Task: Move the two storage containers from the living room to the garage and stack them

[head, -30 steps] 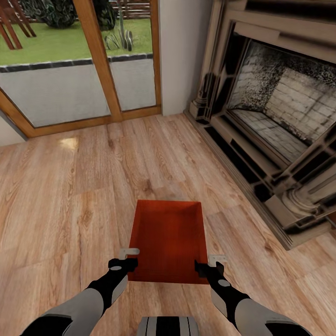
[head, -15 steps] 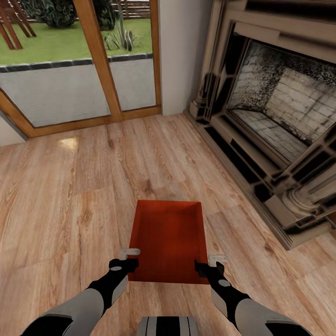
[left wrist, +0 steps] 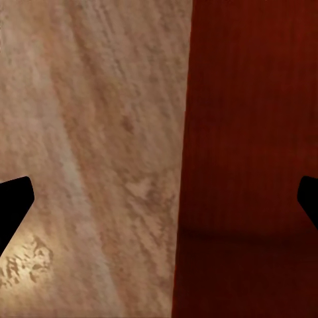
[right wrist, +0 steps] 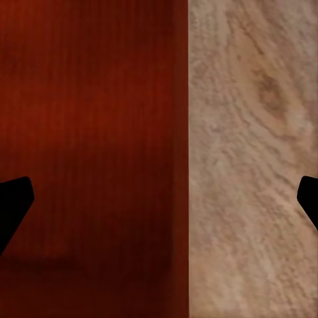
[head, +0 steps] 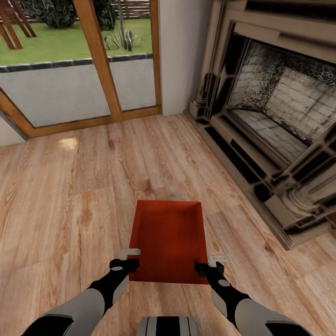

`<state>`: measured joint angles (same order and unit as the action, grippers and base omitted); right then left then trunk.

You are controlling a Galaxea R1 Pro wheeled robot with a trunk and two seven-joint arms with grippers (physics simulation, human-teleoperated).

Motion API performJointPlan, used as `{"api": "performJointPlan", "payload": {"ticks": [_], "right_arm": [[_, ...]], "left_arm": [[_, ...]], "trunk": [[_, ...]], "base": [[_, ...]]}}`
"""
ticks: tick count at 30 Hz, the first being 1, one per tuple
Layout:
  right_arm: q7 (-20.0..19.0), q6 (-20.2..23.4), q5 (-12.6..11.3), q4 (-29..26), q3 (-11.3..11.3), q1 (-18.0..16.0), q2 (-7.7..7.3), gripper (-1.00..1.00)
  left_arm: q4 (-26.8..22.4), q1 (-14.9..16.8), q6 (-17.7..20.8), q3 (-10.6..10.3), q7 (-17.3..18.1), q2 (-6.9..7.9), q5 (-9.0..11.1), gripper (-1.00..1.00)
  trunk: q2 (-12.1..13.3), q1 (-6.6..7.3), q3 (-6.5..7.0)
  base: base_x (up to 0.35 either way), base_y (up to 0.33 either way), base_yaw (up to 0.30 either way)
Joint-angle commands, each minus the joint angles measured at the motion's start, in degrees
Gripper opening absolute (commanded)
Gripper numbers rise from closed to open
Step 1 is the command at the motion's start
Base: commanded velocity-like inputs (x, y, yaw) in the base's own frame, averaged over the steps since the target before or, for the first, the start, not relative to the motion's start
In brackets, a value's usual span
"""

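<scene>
Head camera gives me one storage container (head: 169, 240) on the plank floor (head: 70, 196), open top up, straight ahead of my trunk. My left gripper (head: 129, 256) sits at its near left corner and my right gripper (head: 212, 261) at its near right corner. Both wrist views show the fingers spread wide, each pair straddling a side wall with nothing clamped. A stone fireplace (head: 275, 116) runs along the right, close to the bin's far right corner; glass doors in a wooden frame (head: 100, 60) stand ahead, with lawn beyond. I cannot make out whether any finger touches the walls. From the left wrist view I see red wall (left wrist: 252, 159) against planks (left wrist: 93, 159), blurred.
</scene>
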<state>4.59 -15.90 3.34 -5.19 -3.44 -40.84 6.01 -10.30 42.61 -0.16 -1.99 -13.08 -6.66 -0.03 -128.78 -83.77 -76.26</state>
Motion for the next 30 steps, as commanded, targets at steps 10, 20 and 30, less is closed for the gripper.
{"api": "performJointPlan", "payload": {"ticks": [10, 20, 30], "right_arm": [[0.2, -0.2, 0.4, 0.1, -0.3, 0.0, -0.03, 1.00], [0.2, -0.2, 0.4, 0.1, -0.3, 0.0, -0.03, 1.00], [0.2, -0.2, 0.4, 0.0, -0.3, 0.0, 0.03, 1.00]], "left_arm": [[0.0, 0.0, 0.0, -0.2, -0.3, -0.02, 0.0, 1.00], [0.0, 0.0, 0.0, -0.2, -0.4, -0.02, 0.0, 1.00], [-0.1, 0.0, 0.0, -0.2, -0.4, -0.02, 0.0, 1.00]], "trunk": [[-2.4, -1.31, -1.11], [-4.8, -2.63, -2.19], [-4.8, -2.63, -2.19]], "base": [[0.000, 0.000, 0.000], [0.000, 0.000, 0.000], [0.000, 0.000, 0.000]]}}
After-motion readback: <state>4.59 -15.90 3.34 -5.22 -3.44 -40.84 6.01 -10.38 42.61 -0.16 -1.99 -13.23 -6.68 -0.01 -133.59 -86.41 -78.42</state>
